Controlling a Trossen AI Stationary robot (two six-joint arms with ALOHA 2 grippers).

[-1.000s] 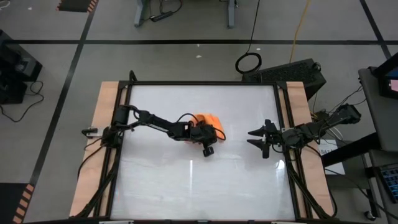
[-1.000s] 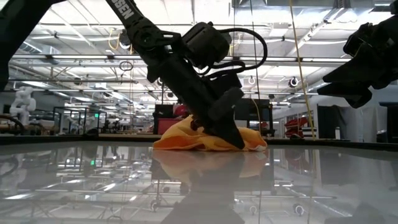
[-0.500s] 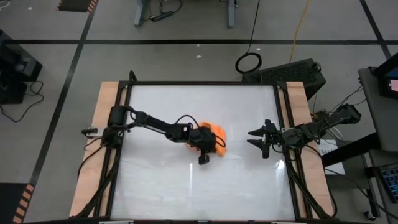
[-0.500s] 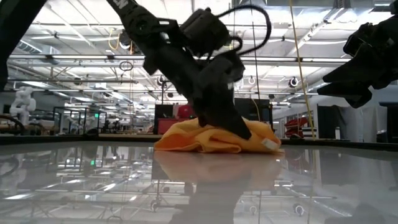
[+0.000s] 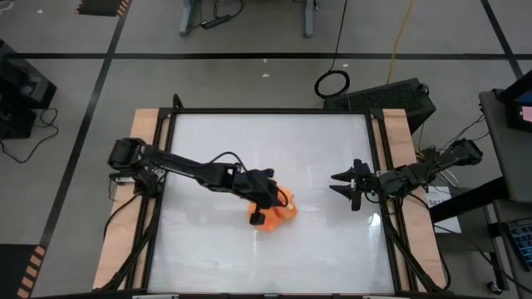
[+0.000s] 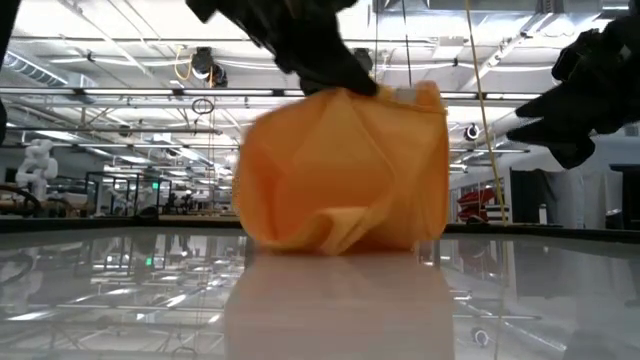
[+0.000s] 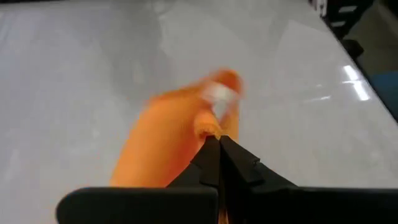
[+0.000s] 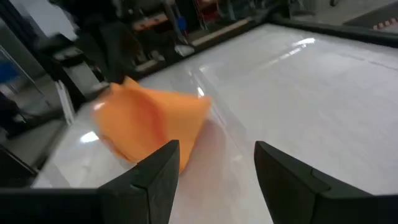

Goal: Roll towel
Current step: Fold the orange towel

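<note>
Fingers of my left gripper [image 7: 217,142] are pinched tight together on an edge of the towel [image 5: 278,212], so the orange cloth hangs from my grip. From my left wrist I see the two dark fingers meeting at a small bunched fold of the fabric, with the rest of the towel [image 7: 168,146] stretching away over the white tabletop [image 7: 74,81] and a pale tag right beside the fold. From table height the towel [image 6: 345,170] hangs as a broad crumpled sheet, gathered at the top where my left gripper [image 6: 350,75] holds it, while its lower folds rest on the glossy surface. From above, my left gripper [image 5: 268,202] sits near the middle of the tabletop [image 5: 208,249], slightly toward the front, my arm reaching out to it from the left edge, and the towel is a bunched orange lump just beside and under the fingers.

My right gripper [image 5: 347,185] waits well apart from the cloth, over the right side of the table, its fingers about half open and holding nothing. Through my right wrist camera I look between those two open fingers [image 8: 155,171] at the towel [image 8: 149,124] farther off on the white surface.
</note>
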